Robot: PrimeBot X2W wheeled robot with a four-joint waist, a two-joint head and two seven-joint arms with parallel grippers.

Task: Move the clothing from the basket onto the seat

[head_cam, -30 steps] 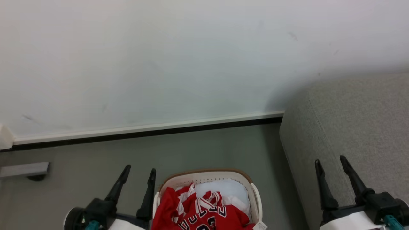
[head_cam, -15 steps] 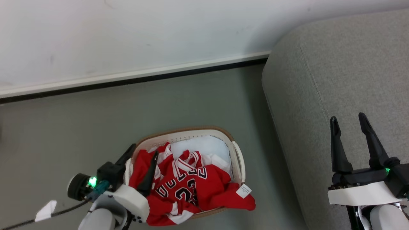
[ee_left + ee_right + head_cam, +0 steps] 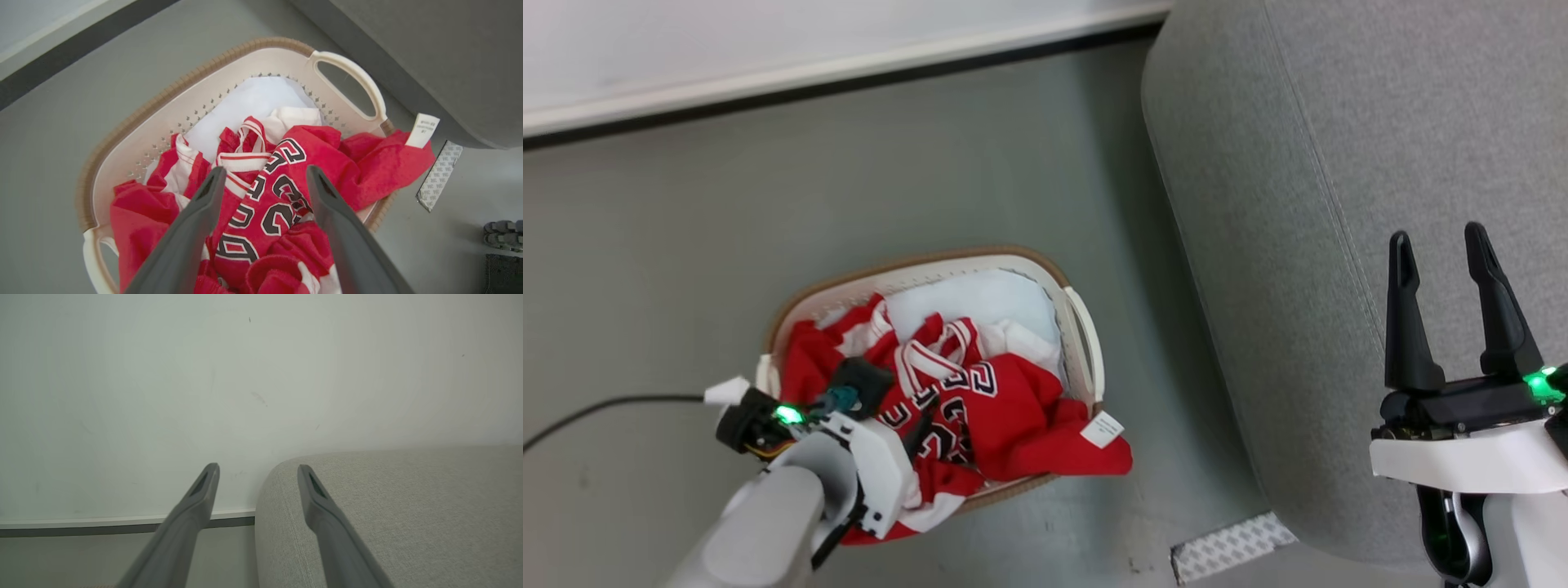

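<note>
The basket [image 3: 907, 258] stands on the floor left of the seat [image 3: 1339, 163]. Inside it lies the clothing: a red jersey with black letters [image 3: 1013, 408] and a red garment with white stripes [image 3: 805, 359], over the white liner [image 3: 980, 298]. The jersey's hem hangs over the near rim. My left gripper [image 3: 915, 425] points down over the heap, open, its fingers astride the letters [image 3: 278, 196] in the left wrist view, gripping nothing. My right gripper [image 3: 1437, 237] hovers open and empty above the seat [image 3: 388, 506].
A white wall with a pale and black skirting board [image 3: 849, 69] runs behind the basket. A patterned grey strip [image 3: 1233, 543] lies on the floor by the seat's foot. A black cable [image 3: 605, 404] trails left of my left arm. Grey floor surrounds the basket.
The head camera has tilted down, bringing the whole basket and more of the seat into view. My left gripper has swung from beside the basket to over the clothing. Both grippers stay open.
</note>
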